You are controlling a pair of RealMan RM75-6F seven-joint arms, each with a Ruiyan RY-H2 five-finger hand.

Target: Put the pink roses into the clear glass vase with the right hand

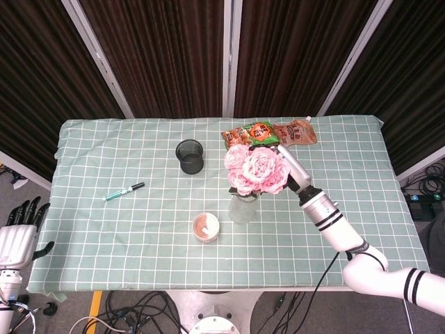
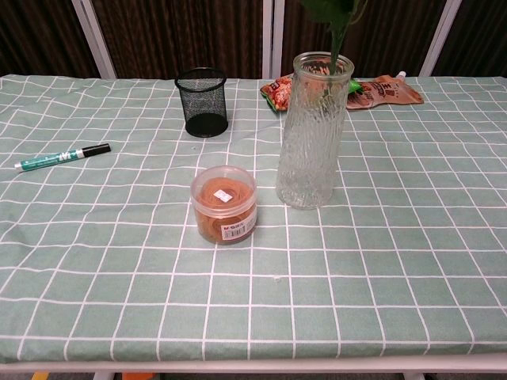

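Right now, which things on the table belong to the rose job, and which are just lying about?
Job: pink roses, clear ribbed glass vase, right hand.
Lying about: black mesh pen cup, green marker, round plastic tub, snack packets.

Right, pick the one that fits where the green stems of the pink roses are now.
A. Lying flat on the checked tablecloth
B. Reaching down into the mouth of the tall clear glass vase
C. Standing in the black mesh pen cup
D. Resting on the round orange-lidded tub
B: in the chest view the green stems pass through the mouth of the tall clear glass vase, with the pink roses above it.
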